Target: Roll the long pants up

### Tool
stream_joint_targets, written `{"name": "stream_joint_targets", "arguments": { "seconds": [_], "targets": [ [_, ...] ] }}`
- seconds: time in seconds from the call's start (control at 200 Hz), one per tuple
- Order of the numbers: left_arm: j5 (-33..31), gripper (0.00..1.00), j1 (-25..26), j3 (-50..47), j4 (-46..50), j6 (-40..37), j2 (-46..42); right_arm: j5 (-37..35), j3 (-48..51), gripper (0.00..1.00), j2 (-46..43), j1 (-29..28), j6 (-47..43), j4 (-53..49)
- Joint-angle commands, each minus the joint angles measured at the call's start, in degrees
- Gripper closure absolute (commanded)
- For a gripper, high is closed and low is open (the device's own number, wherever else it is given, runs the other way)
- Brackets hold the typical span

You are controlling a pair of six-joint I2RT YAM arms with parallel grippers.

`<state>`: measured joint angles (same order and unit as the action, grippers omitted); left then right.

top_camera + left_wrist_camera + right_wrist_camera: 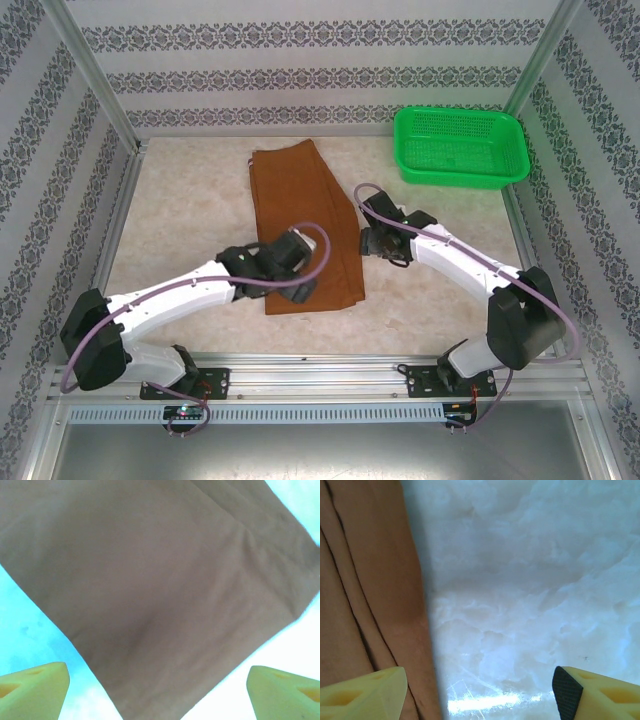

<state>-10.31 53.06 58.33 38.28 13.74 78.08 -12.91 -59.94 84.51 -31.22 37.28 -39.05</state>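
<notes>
Now the pants [305,225] lie flat on the bench [190,225], folded into a long strip, left of the green basket [460,145]. Left pincer [157,680] hangs open above their near end; right pincer [477,680] gapes empty at their right edge.

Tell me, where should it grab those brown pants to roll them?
Probably the near short end of the long pants, at its corners, coming down from the arms' side. They lie flat as a folded strip running away from the arms, so that end can roll forward.
</notes>
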Motion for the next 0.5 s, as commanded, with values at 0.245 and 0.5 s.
{"name": "stream_joint_targets", "arguments": {
  "seconds": [0.245, 0.5],
  "targets": [
    [-10.1, 0.05, 7.3, 6.6, 18.7, -6.9, 13.7, 6.5, 4.4, 0.22, -2.5, 1.6, 1.8, 6.7],
    [-5.0, 0.06, 4.7, 7.7, 14.6, -11.1, 20.4, 7.2, 5.9, 0.22, -2.7, 3.3, 2.3, 7.3]
  ]
}}
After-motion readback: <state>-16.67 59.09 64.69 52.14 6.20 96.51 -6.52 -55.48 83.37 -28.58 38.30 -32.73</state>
